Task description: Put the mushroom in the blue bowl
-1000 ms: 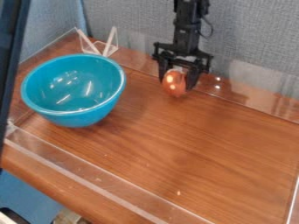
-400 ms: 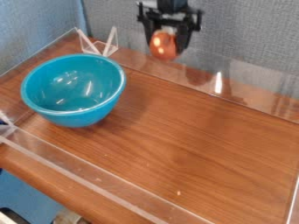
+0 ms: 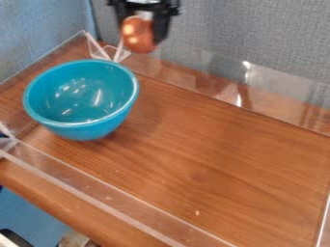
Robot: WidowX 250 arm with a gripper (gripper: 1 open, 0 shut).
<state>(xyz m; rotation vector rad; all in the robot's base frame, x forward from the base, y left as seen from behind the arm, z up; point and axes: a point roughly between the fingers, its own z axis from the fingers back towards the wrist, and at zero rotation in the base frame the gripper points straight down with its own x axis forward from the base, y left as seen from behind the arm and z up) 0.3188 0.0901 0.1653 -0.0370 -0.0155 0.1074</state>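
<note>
Claw [image 3: 139, 29] risen leftward | clamped on mushroom [image 3: 139, 35] | above wooden table [image 3: 219, 145] | blue bowl [image 3: 80, 98] left

The claw [image 3: 141, 21] is cut off by the top edge of the picture, so only its lower fingers show and the arm above is out of view. Its fingers cover the upper part of the mushroom [image 3: 139, 35]. The tabletop [image 3: 206, 145] runs past the right and bottom edges.
</note>
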